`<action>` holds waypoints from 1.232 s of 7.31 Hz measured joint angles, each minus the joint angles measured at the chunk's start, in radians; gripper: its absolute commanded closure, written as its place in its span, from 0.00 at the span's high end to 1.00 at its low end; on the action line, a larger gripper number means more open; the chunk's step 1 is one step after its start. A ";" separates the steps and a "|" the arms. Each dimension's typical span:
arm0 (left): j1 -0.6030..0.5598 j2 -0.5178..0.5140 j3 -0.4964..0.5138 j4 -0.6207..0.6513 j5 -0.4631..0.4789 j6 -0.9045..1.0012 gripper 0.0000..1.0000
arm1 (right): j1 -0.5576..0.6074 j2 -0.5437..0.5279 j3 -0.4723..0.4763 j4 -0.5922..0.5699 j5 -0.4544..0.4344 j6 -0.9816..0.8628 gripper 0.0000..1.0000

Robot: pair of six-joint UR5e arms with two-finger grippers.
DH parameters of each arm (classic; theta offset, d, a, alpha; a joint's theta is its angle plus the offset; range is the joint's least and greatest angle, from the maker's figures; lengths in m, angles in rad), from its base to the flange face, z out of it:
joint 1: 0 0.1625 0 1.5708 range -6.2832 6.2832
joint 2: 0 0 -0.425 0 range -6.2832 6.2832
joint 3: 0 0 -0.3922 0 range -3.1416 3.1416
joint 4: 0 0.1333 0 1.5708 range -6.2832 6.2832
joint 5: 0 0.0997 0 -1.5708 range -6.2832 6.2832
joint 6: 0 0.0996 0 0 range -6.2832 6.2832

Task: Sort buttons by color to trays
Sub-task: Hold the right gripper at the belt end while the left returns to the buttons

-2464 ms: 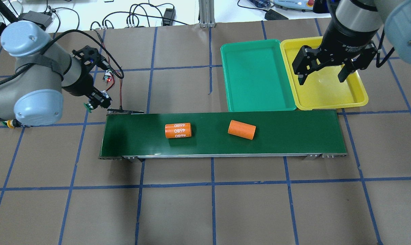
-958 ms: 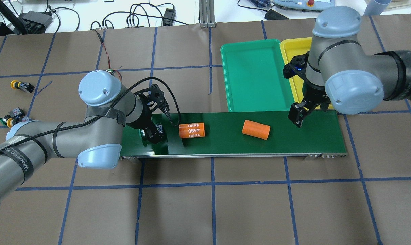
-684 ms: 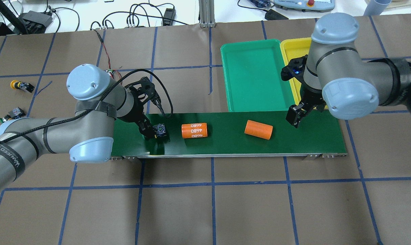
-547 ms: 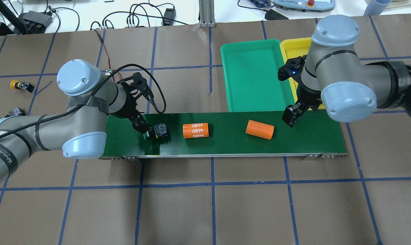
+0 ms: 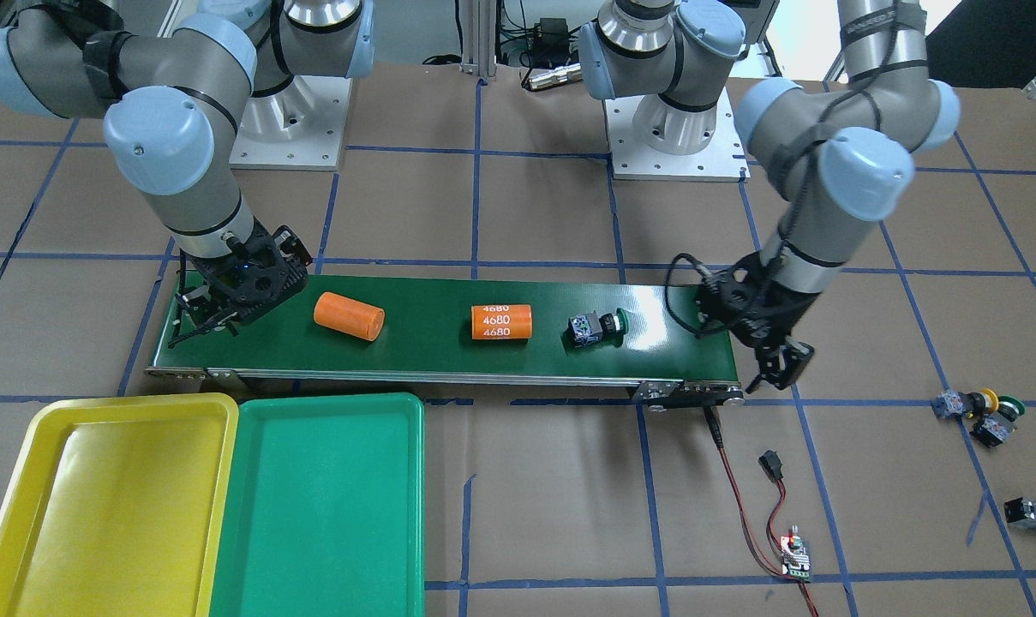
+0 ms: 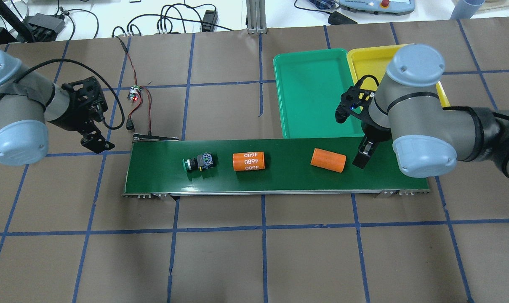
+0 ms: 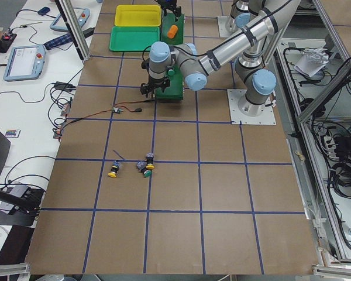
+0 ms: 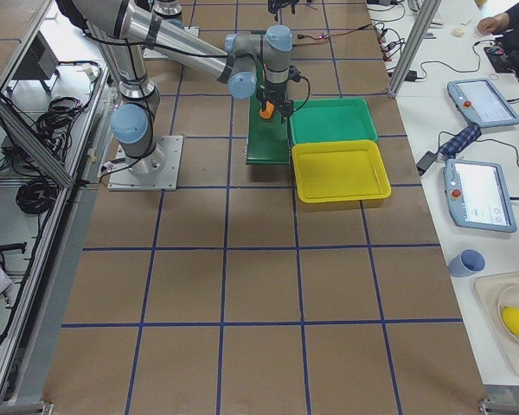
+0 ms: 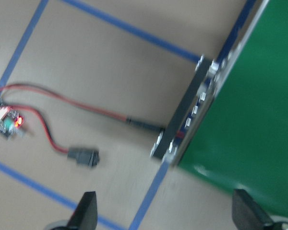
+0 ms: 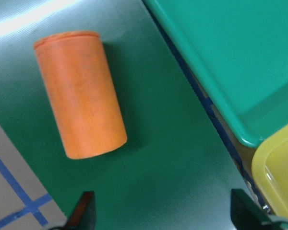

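On the conveyor belt (image 6: 279, 181), near its end on the robot's left, lies one green button (image 6: 197, 162) on its side. It has a black blocky body and a round green cap, and the cap points toward that end of the belt. There are four buttons in all. The other three lie on the table (image 6: 262, 261), well apart from the belt, toward the table's end on the robot's left. They are the first yellow button (image 5: 961, 402) and the second green button (image 5: 997, 422), just beside each other, and the second yellow button (image 5: 1032, 512) a little apart from this pair.

There are two trays, the green tray (image 6: 317, 97) and the yellow tray (image 6: 363, 59). They stand side by side, rims touching, along the belt's far long edge near its end on the robot's right.

Two orange cylinders also lie on the belt. The marked cylinder (image 6: 249, 161), with "4680" on it, is just beside the green button, and the plain cylinder (image 6: 328, 160) is farther toward the right end.

The left gripper (image 9: 165, 215) hangs over the table beside the belt's left end with its fingers spread wide. The right gripper (image 10: 163, 215) hangs over the belt just beside the plain cylinder, fingers also spread, apart from it.
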 measured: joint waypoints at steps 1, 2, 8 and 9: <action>0.060 -0.012 0.003 -0.020 0.038 0.067 1.00 | 0.000 -0.008 0.021 -0.026 0.002 -0.147 1.00; 0.103 -0.022 0.005 -0.025 0.074 0.094 1.00 | 0.000 -0.011 0.029 -0.036 0.002 -0.244 1.00; 0.316 -0.093 0.021 0.004 0.249 0.230 1.00 | 0.005 -0.029 0.037 -0.043 0.008 -0.265 1.00; 0.319 -0.103 0.026 0.021 0.259 0.237 1.00 | 0.006 -0.033 0.036 -0.043 0.007 -0.251 1.00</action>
